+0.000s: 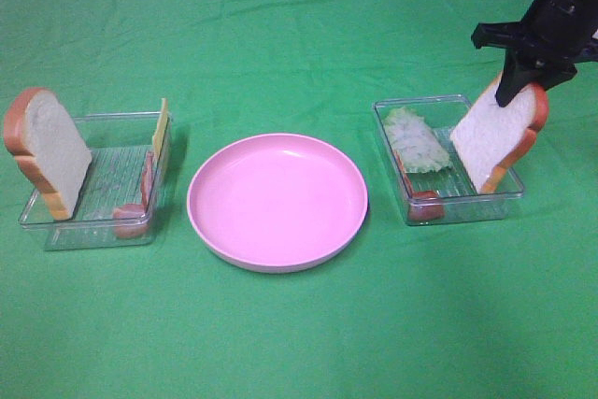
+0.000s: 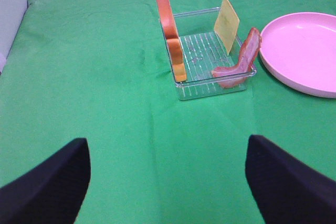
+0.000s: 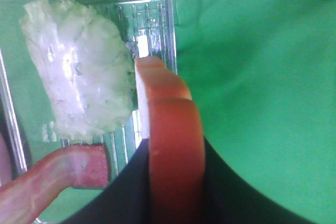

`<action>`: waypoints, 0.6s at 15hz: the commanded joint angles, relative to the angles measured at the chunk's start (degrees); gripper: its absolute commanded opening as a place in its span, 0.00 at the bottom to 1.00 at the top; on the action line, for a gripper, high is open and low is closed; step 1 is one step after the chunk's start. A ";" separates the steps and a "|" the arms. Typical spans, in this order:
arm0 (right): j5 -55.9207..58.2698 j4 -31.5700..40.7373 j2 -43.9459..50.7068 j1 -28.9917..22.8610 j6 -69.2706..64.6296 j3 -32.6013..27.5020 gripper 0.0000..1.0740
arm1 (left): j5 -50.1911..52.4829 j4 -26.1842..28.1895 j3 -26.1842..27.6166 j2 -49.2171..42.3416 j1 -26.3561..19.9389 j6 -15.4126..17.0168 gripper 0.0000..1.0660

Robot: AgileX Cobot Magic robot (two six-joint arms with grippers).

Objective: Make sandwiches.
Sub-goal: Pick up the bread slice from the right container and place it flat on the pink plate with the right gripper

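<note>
1. Right bread slice [image 3: 176, 145]: the orange-brown crust fills the gap between the right jaws. These are closed on the slice's top edge, with one black finger [image 3: 231, 192] against each face. The slice leans with its lower edge inside the right tray [image 1: 388, 111]. It does not appear to be lifted clear yet.
2. Beside the right jaws, in the same tray:
   - the lettuce leaf [image 1: 416, 142] lies flat;
   - the right bacon strip [image 3: 47, 182] lies at the tray's end, just off the gripped slice.
3. Left jaws: spread wide and empty, they hang over bare counter [image 2: 157, 129]. Well ahead of them stands the left tray [image 2: 210, 94], which holds:
   - the left bread slice [image 2: 170, 35], on edge;
   - the cheese square [image 2: 227, 22], upright against a wall;
   - the left bacon strip [image 2: 241, 64], curled.
4. Pink plate [image 1: 276, 198]: it lies between the two trays, apart from both jaws, and carries nothing.
5. Progress, as judged: no sandwich is started, and every ingredient is in its tray. The step in hand is picking up the base slice.
6. Remaining steps: set this slice on the plate, stack the lettuce, bacon and cheese on it, and cap the stack with the second slice.
</note>
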State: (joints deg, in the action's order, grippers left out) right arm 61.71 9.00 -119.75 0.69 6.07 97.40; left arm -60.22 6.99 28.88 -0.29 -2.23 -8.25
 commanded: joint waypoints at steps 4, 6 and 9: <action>5.04 20.74 10.71 0.00 11.12 0.29 0.00 | 0.52 0.11 -0.06 -1.09 0.11 0.34 0.73; 6.76 27.67 11.46 -0.06 14.04 0.29 0.00 | 0.52 0.11 -0.06 -1.09 0.11 0.34 0.73; 9.97 38.04 10.83 -3.84 15.58 -0.23 0.00 | 0.52 0.11 -0.06 -1.09 0.11 0.34 0.73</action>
State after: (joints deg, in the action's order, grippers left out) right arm 69.16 45.55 -108.69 -3.61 20.68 97.06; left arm -60.22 6.99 28.88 -0.29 -2.23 -8.25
